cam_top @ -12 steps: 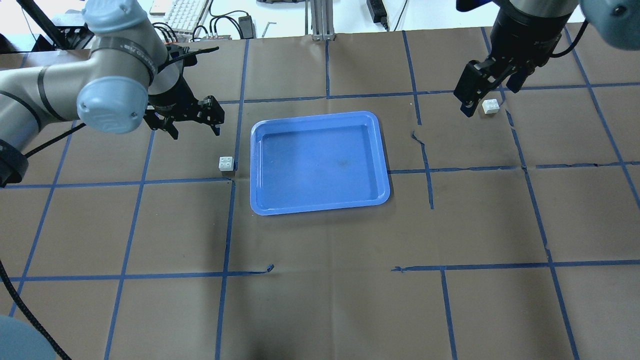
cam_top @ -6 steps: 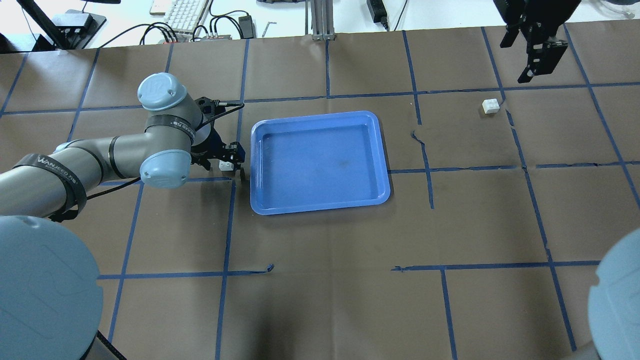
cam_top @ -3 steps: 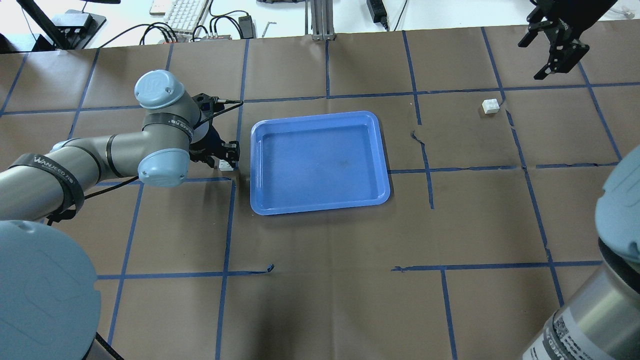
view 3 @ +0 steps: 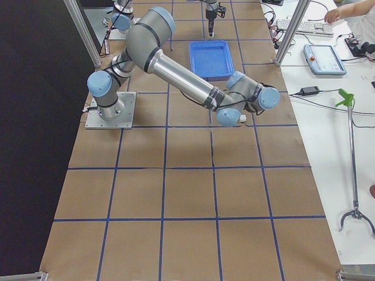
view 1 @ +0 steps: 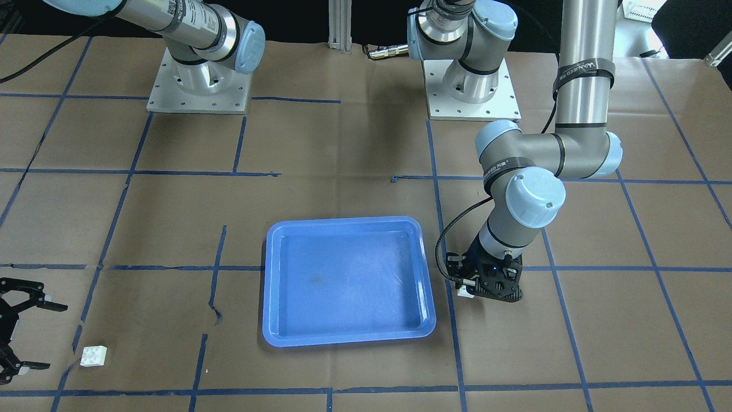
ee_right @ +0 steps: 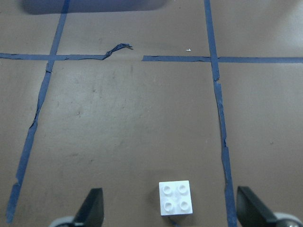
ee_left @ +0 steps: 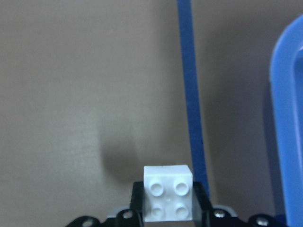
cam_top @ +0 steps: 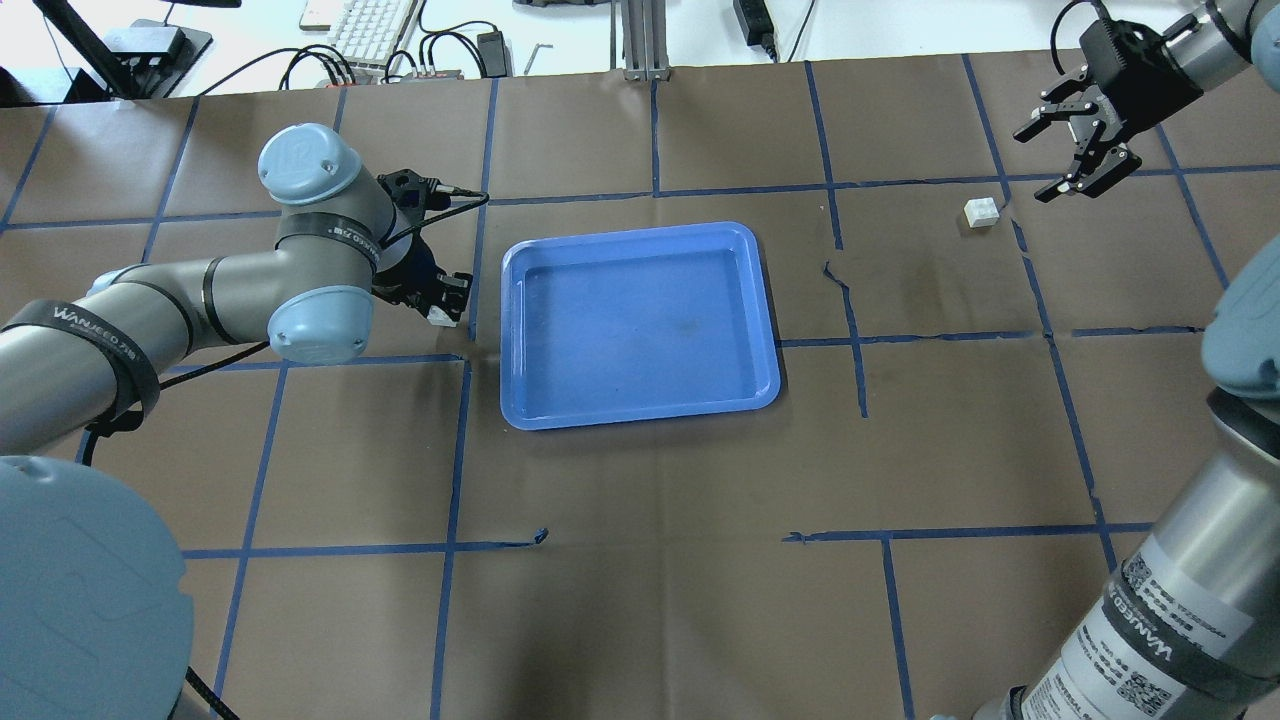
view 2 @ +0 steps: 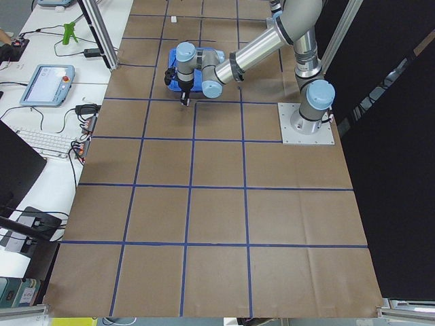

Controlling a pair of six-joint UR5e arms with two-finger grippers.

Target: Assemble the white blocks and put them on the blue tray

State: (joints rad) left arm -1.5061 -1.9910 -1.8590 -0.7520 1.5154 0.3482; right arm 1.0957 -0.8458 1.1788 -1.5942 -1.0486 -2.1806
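Counting two blocks, one tray. Pinching one white block [ee_left: 168, 193] in the left gripper [cam_top: 445, 302], just beside the blue tray [cam_top: 640, 320]. Keeping the right gripper [cam_top: 1032, 165] spread wide near the second block [cam_top: 981, 211], well apart from the tray.

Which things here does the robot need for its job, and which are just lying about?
Needed: small white studded plastic brick in the left gripper; matching loose white brick near the open right gripper; large blue plastic tray.
Lying about: white keyboard, black power adapter, green-handled grabber stick.
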